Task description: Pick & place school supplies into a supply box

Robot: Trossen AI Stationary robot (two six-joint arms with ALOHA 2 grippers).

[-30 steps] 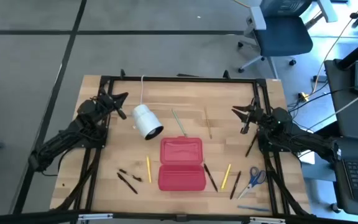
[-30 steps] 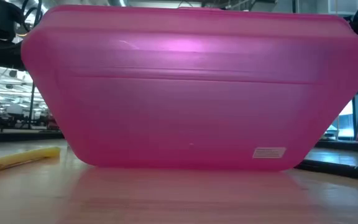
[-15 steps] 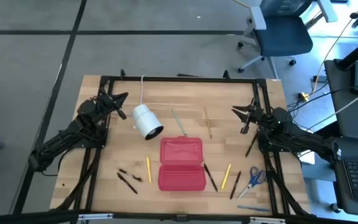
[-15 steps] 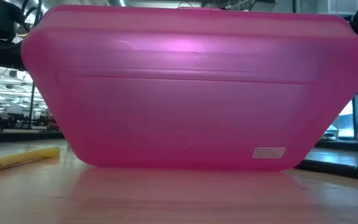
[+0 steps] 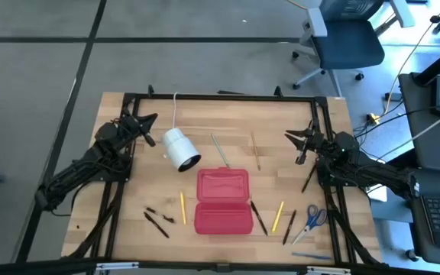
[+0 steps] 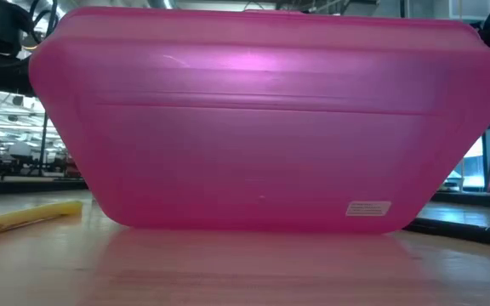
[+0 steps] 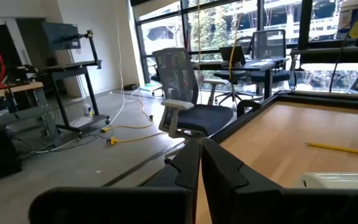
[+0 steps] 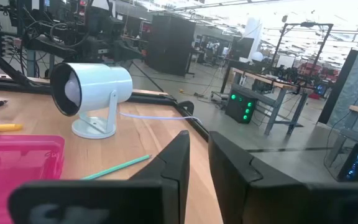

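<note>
Translucent red rounded box (image 5: 223, 202) lies open on the wood table (image 5: 128, 221); left gripper (image 5: 148, 120) shut, right gripper (image 5: 295, 136) slightly parted, both empty

White cylinder (image 5: 180, 148) crowds supply box's (image 5: 223, 202) far-left side.

No change between the earlier pictures and now in either the high or the low view. Left pincer (image 5: 150, 119) and right pincer (image 5: 292, 136) hold the same spots either side of the red supply box (image 5: 223, 201). Pencils, pens and scissors (image 5: 309, 218) around the box lie exactly as before.
</note>
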